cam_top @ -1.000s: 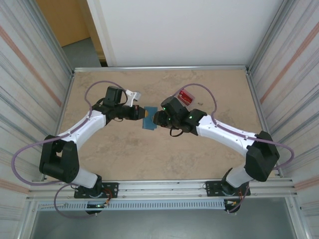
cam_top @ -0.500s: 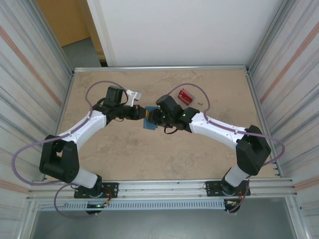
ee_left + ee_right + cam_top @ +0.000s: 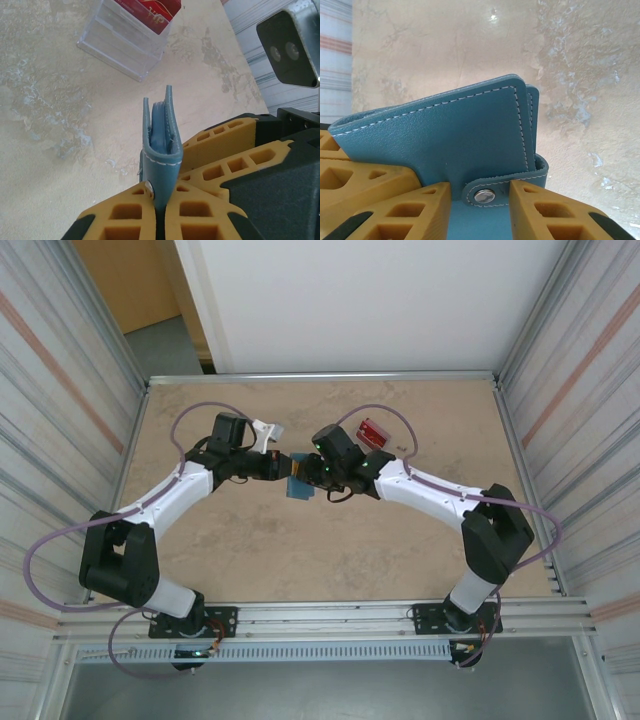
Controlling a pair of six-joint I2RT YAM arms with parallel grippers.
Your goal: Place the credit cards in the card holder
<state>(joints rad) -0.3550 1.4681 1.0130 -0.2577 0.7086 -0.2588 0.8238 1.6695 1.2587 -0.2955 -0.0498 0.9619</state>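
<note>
The teal-blue card holder (image 3: pixel 299 486) is held on edge above the table, and my left gripper (image 3: pixel 283 468) is shut on its lower part. In the left wrist view the card holder (image 3: pixel 161 145) rises upright from between the left gripper (image 3: pixel 161 195). My right gripper (image 3: pixel 311 474) meets it from the right. In the right wrist view the right gripper (image 3: pixel 480 192) is open, its yellow fingers either side of the closing tab (image 3: pixel 505 187) of the card holder (image 3: pixel 450 135), which is snapped shut. Red credit cards (image 3: pixel 374 431) stand in a clear case (image 3: pixel 125 42).
The clear plastic case (image 3: pixel 376 434) with the red cards (image 3: pixel 147 10) stands behind the right forearm. Metal walls ring the tan table (image 3: pixel 300 560). The right arm's wrist camera (image 3: pixel 290 47) hangs close on the right of the left wrist view.
My right arm has swung left onto the card holder, and its jaws have narrowed around the tab. The left arm and the holder have stayed still.
</note>
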